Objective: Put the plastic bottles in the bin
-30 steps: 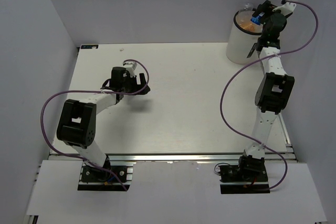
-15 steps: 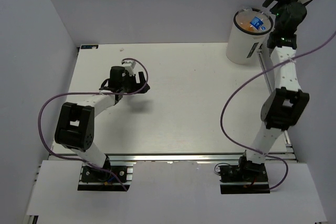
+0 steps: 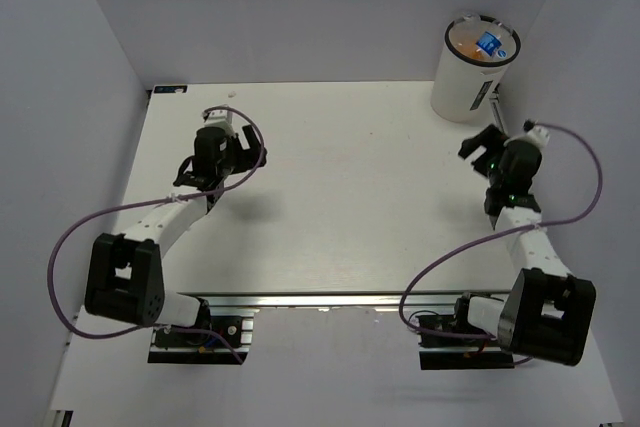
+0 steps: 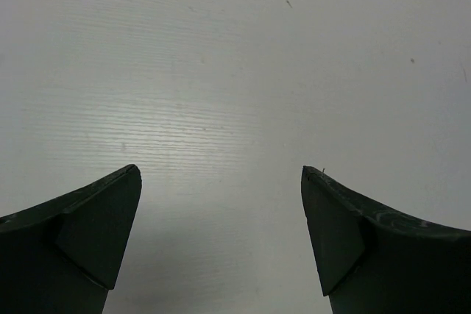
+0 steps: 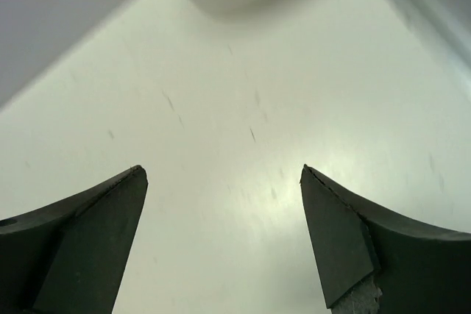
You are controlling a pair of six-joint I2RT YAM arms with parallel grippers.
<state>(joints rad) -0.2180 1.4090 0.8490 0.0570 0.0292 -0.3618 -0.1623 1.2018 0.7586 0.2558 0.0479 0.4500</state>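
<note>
My overhead camera looks down from behind the arm bases, far enough back to take in the whole table (image 3: 350,197) and the bin (image 3: 460,92) at far right. Each wrist camera sits close over the tabletop, looking forward through the left gripper (image 4: 221,168) or the right gripper (image 5: 222,168). The right one shares the bin's foot with the overhead.

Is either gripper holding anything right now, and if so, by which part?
Nothing is held. The left gripper and the right gripper both stand open, and only the white table shows between their fingers.
</note>
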